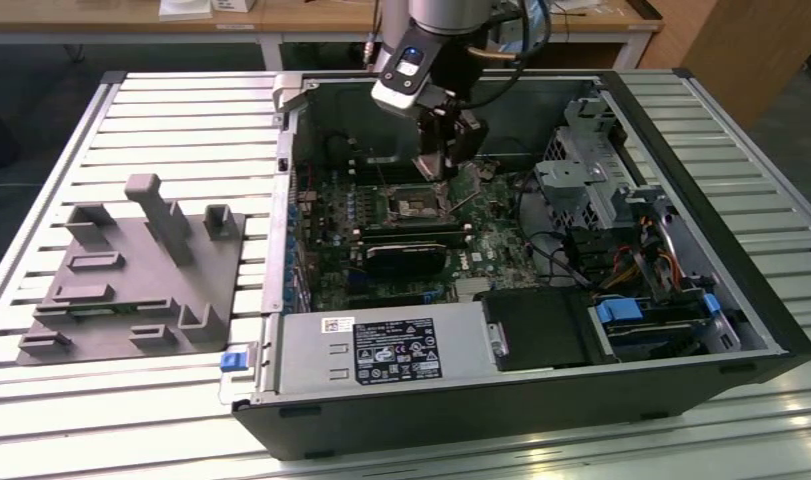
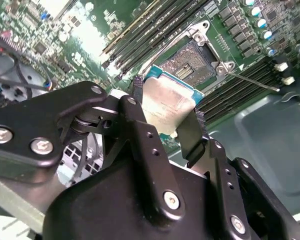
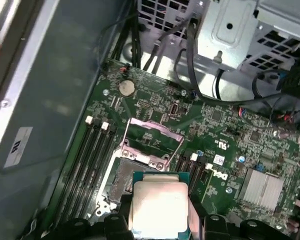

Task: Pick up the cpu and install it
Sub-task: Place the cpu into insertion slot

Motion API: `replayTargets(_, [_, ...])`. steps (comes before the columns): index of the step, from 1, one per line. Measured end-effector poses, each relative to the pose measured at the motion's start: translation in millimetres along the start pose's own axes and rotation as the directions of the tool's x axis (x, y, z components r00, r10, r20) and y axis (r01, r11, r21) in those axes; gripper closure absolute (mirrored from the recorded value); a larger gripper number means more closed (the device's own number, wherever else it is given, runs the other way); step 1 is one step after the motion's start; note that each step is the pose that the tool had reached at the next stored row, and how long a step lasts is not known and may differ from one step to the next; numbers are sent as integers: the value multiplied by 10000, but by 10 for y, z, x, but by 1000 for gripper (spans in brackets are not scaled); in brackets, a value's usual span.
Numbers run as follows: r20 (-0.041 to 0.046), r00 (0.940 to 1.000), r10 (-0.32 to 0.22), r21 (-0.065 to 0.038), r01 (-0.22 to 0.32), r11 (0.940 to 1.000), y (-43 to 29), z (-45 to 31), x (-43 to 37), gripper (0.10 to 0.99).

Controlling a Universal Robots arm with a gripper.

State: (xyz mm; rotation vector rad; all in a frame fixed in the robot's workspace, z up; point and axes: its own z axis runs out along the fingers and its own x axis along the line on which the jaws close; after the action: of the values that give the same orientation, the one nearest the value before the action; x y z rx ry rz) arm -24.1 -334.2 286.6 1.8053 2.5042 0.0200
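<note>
At the tabletop's edge on the exterior view's left sits a grey fixture plate (image 1: 125,270). Rightward, the gripper (image 1: 448,168) hangs inside the open computer case (image 1: 512,400). In both wrist views its jaws pinch the cpu (image 2: 166,107), silver-topped and teal-rimmed, near the open socket (image 2: 190,62).

Arm (image 1: 439,20) cut off by the exterior view's upper edge; in the second wrist view, cpu (image 2: 167,102) sides and inner edge hidden behind the gripper (image 2: 167,111) fingers (image 2: 190,137); in the first wrist view, socket (image 3: 121,177) partly covered by the cpu; gap between cpu and socket cannot be told.
</note>
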Motion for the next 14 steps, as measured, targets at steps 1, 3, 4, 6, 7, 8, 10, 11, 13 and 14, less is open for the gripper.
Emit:
replayTargets(1, [19,9999,125,12,-125,9999,1,15,4,561])
replayTargets(3, [48,9993,358,36,-358,9994,2,43,12,561])
replayTargets(4, [57,9990,448,47,-449,9990,2,54,15,561])
replayTargets(6, [65,9982,599,58,-599,9982,-1,71,23,561])
replayTargets(7, [67,9978,666,61,-667,9978,-3,78,27,561])
replayTargets(8, [70,9973,732,63,-732,9973,-7,85,31,561])
replayTargets(10, [83,9961,877,70,-878,9961,-12,101,42,561])
replayTargets(11, [100,9952,976,75,-977,9952,-14,114,48,561])
replayTargets(13, [135,9931,1163,87,-1164,9932,-17,137,60,561])
replayTargets(14, [152,9920,1255,93,-1256,9920,-19,148,65,561])
